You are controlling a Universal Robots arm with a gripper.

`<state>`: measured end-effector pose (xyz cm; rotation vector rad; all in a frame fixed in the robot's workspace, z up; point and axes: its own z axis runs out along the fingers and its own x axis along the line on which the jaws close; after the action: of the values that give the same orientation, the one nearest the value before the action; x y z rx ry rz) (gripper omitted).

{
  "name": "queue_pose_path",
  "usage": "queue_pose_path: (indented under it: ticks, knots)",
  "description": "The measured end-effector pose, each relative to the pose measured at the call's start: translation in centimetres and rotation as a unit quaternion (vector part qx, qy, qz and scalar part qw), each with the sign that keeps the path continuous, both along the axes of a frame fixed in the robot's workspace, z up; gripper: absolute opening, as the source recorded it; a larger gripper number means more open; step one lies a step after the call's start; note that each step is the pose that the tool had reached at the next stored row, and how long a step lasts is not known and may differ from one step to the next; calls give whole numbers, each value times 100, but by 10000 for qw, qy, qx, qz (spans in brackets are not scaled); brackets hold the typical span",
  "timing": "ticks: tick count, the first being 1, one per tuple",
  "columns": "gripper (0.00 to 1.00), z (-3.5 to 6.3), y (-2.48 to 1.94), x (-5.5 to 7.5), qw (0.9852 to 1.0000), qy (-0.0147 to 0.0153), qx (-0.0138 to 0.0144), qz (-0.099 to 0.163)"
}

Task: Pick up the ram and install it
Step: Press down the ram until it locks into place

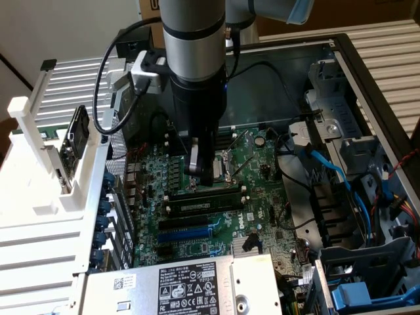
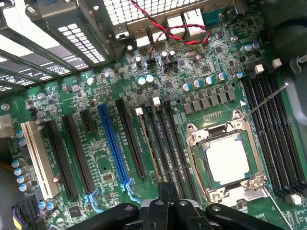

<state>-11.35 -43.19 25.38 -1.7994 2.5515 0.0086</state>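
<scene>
Over from the white rack (image 1: 39, 164) at the frame's left to centre, the gripper (image 1: 200, 170) hangs low over the motherboard (image 1: 256, 157), and whether it's open or closed cannot be told. Just below it, lower centre, the ram (image 1: 200, 205) lies along the black slots. It looks light, stiff and fragile, so the place to pinch it is the long edges, clear of the chips.

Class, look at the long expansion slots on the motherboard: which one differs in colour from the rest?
The blue expansion slot, also seen in the exterior view. Its neighbouring long slots are black, and one slot at the far edge of the row is cream-white; only this one is bright blue.
</scene>
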Motion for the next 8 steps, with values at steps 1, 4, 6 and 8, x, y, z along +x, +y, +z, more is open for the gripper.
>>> queue_pose_path:
  ticks: [1, 4, 6, 8]
  knots:
    - [10, -1, 0, 0, 9999, 0, 0, -170]
    - [10, -5, 0, 0, 9977, 0, 0, -683]
    - [10, -6, 0, 0, 9964, 0, 0, -851]
    - [10, -7, 0, 0, 9948, 0, 0, -1022]
